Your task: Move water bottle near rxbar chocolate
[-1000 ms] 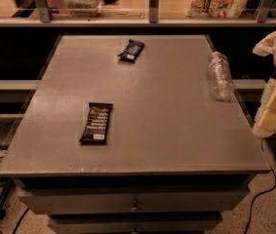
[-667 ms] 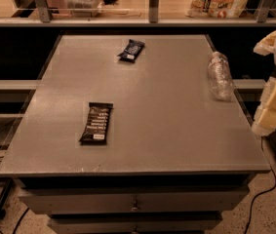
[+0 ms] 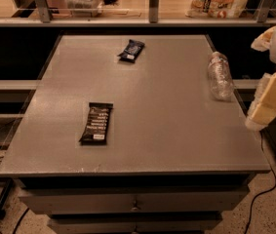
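Note:
The water bottle (image 3: 219,76) lies on its side near the right edge of the grey table (image 3: 176,130), cap toward the back. The rxbar chocolate (image 3: 96,123), a long flat black wrapper with rows of white lettering, lies on the left front part of the table. My gripper (image 3: 269,101) is at the far right of the view, beyond the table's right edge, to the right of the bottle and a little nearer than it, apart from it and holding nothing.
A shorter shiny black packet (image 3: 131,50) lies at the table's back middle. A shelf rail (image 3: 152,21) with containers and bags runs behind the table. Drawers sit below the front edge. Cables lie on the floor left and right.

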You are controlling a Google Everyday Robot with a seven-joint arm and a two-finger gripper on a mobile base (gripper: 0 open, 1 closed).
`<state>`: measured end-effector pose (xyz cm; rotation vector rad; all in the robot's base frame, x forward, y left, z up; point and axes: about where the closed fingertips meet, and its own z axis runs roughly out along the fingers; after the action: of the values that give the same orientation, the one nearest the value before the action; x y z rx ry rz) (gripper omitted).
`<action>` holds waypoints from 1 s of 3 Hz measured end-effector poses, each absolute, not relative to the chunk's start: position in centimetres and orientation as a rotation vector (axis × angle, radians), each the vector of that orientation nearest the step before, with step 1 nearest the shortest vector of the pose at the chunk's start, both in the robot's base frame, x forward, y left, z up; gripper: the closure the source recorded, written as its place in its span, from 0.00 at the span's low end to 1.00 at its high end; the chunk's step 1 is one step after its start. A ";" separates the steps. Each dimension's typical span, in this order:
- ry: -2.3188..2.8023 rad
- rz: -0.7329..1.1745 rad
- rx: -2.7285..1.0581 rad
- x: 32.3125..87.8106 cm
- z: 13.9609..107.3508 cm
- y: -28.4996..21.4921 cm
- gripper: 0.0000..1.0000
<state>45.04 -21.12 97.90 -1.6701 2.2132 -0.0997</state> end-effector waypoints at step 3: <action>2.095 -0.085 -1.388 53.3 97.9 -21.8 0.00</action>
<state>53.28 -21.76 97.93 -1.3879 2.0948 -0.0846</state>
